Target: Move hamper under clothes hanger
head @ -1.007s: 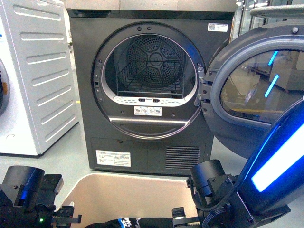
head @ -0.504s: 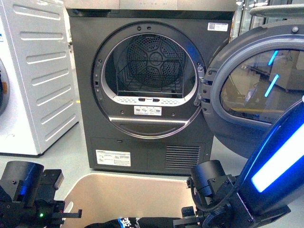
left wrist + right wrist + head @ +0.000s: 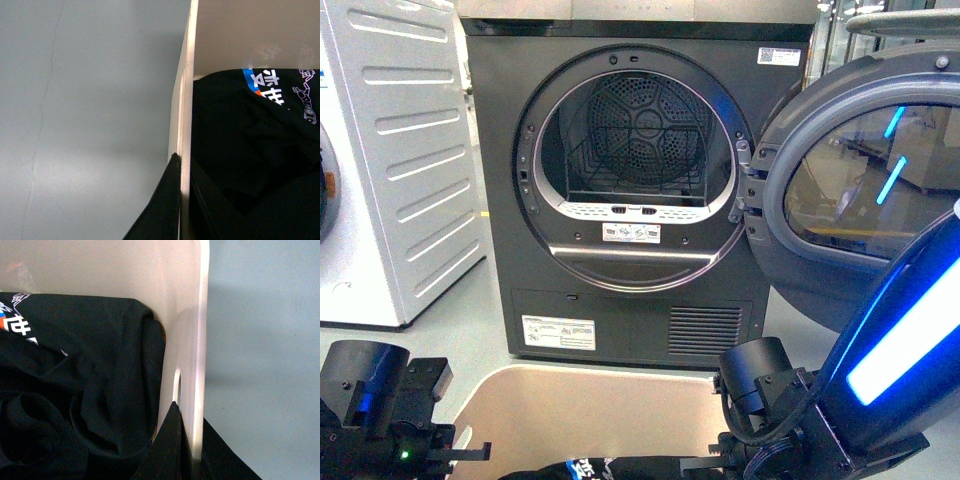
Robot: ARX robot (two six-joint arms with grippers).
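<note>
The left claw (image 3: 183, 167) straddles the left wall of the hamper (image 3: 590, 405), one finger inside and one outside, pinched on the rim. The right claw (image 3: 190, 415) grips the opposite wall likewise, beside a slot handle hole (image 3: 176, 385). So the hamper sits between both arms, neither nearer, with black printed clothing (image 3: 240, 150) inside, directly before the open dryer (image 3: 620, 330). The clothes hanger isn't identifiable here, so the carrying direction is unclear.

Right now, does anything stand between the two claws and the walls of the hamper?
Nothing visible. The left claw and right claw each straddle a side wall of the hamper, one finger inside, one outside.
</note>
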